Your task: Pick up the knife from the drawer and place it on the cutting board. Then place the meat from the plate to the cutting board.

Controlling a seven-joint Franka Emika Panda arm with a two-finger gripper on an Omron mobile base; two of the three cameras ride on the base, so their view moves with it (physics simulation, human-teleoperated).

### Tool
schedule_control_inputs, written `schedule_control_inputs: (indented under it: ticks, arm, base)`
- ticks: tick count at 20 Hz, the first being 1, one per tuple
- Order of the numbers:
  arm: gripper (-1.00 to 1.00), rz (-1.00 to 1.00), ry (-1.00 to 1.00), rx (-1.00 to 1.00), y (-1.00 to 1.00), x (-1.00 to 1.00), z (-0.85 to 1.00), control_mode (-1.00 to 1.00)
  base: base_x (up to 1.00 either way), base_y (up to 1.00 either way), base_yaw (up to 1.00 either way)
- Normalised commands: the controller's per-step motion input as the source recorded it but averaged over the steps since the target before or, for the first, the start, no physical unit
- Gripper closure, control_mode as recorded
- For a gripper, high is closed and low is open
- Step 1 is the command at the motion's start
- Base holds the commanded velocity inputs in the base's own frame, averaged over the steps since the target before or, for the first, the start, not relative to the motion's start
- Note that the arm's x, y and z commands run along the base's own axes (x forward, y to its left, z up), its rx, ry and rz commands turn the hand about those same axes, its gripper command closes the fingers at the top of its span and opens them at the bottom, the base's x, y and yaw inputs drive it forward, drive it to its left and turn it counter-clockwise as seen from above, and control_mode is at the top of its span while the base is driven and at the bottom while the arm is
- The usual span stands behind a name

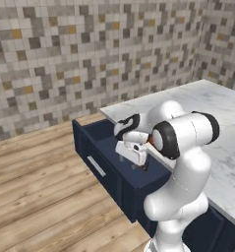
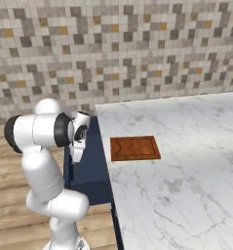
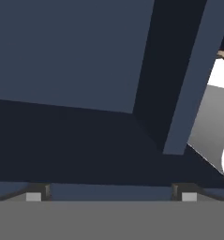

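Drawer [image 1: 120, 166] is pulled out from under the worktop [image 2: 186, 161], so its inside is reachable from above. Arm is bent over w/ the pincer [image 1: 138, 165] pointing down into the drawer, prob. positioning for the knife pick. Pincer is released, fingers spread wide, nothing betw. them; hand view looks onto the drawer's dark navy floor and walls, w/ the two tips [image 3: 33, 197] low at the edge. Knife itself can be partly made out in the drawer, just under the pincer. Board [image 2: 135, 148] lies flat on the worktop near the edge just beside the drawer, bare, ready to receive knife then meat. Judgement: early stage, first step not yet done; needs descent & gripping the handle.
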Motion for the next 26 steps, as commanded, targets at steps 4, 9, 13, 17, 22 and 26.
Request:
schedule_control_inputs:
  ticks: [4, 9, 13, 17, 22, 26]
  arm:
    - [-1.00, 0.00, 0.00, 0.00, 0.24, 0.19, -0.32, -1.00]
    - [-1.00, 0.00, 0.00, 0.00, 0.23, 0.19, -0.30, -1.00]
    - [-1.00, 0.00, 0.00, 0.00, 0.14, 0.14, -0.29, -1.00]
    - [-1.00, 0.00, 0.00, 0.02, 0.28, 0.00, -0.36, -1.00]
    - [-1.00, 0.00, 0.00, 0.07, 0.36, -0.04, -0.54, -1.00]
    - [-1.00, 0.00, 0.02, 0.11, 0.38, -0.10, -0.65, -1.00]
  base:
    - [0.00, 0.00, 0.00]
    - [0.00, 0.00, 0.00]
    - [0.00, 0.00, 0.00]
    - [0.00, 0.00, 0.00]
    - [0.00, 0.00, 0.00]
    - [0.00, 0.00, 0.00]
